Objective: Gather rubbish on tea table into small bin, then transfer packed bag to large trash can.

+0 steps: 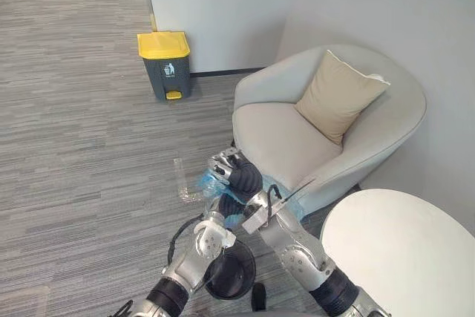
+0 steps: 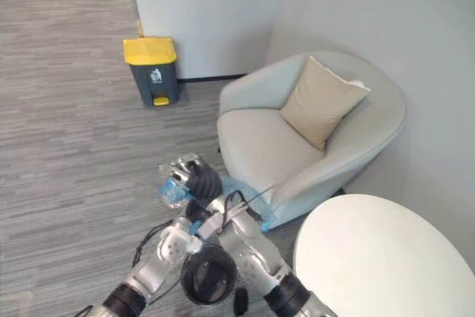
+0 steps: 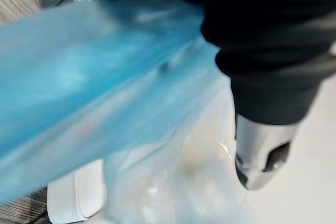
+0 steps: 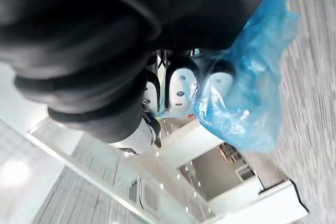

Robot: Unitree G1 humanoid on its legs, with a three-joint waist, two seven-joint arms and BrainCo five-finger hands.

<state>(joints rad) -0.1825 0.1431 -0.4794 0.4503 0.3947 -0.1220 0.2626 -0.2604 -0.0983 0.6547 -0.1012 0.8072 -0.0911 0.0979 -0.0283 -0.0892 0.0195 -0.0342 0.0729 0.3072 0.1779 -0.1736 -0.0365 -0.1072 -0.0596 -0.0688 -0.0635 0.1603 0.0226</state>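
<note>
While right hand [image 1: 236, 174] is clenching the blue bag [image 4: 247, 103], left hand's [image 1: 227, 204] grip just below it is unreadable; fist needs holding tight to the trash can [image 1: 165, 64] far ahead.

Soft, even room light on my head feed; harder contrast at the wrists.
From the head I see no hard shadows: only a dark band under the armchair [image 1: 297, 139], a small one at the foot of the yellow-lidded bin [image 1: 164, 64] and a soft one beside the cushion [image 1: 338, 94]. The round table [image 1: 401, 250] reads almost pure white. At the wrists, light shines through the blue bag [image 3: 79, 77], the dark cover of the right hand [image 4: 181, 90] goes near black, and small bright spots glint on a glass panel [image 4: 94, 182].
</note>
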